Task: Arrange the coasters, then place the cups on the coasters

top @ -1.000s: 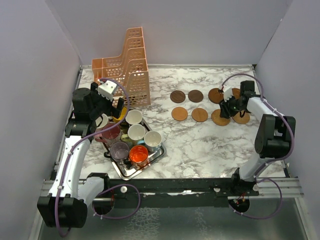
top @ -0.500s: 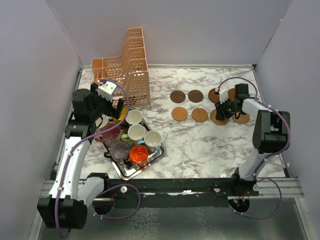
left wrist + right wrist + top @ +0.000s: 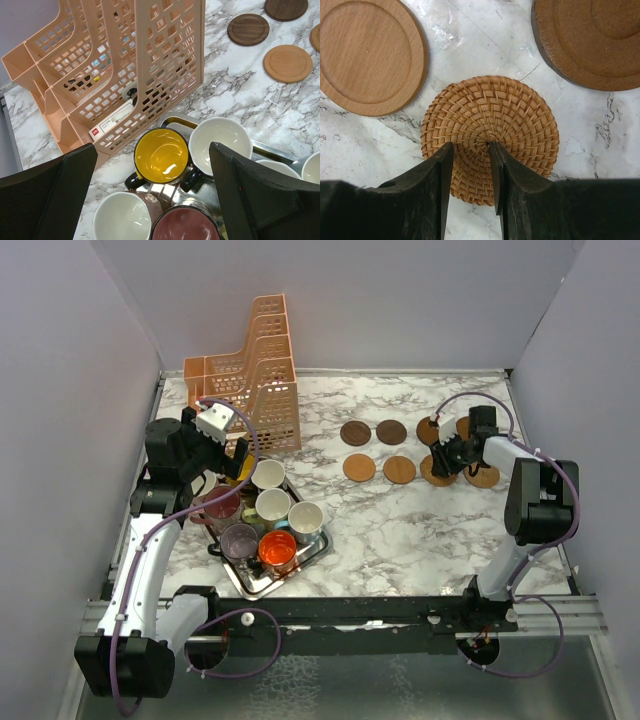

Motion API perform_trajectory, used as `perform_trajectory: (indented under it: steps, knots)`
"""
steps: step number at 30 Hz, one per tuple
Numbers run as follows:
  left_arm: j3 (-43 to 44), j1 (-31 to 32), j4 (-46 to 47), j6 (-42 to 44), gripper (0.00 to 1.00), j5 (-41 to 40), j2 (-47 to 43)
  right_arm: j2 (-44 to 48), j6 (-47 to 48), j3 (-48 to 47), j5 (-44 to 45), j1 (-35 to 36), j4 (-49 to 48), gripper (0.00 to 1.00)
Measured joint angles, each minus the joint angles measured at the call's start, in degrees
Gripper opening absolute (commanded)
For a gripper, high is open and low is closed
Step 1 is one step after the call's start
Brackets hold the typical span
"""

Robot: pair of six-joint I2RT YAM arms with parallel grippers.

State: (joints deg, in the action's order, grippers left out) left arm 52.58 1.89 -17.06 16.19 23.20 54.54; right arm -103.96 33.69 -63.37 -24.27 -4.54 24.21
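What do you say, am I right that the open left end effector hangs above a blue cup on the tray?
Not quite: the left wrist view shows the open left end effector above a yellow cup on the tray, not blue.

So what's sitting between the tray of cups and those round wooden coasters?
Nothing. Only bare marble tabletop separates the tray from the nearest coasters, as the top external view shows.

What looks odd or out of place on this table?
Nothing; the woven coaster under the right tool sits in the rows with the others. It is basketwork, while the wooden coasters beside it are smooth discs. It lies flat on the marble. Nothing looks spilled or broken.
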Motion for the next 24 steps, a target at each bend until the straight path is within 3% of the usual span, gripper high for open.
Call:
perform_trajectory:
  steps: [24]
  knots:
    - [0.00, 0.00, -0.15, 0.00, 0.99, 0.00, -0.02, 1.11, 3.56, 0.37, 3.02, 0.09, 1.18, 0.36]
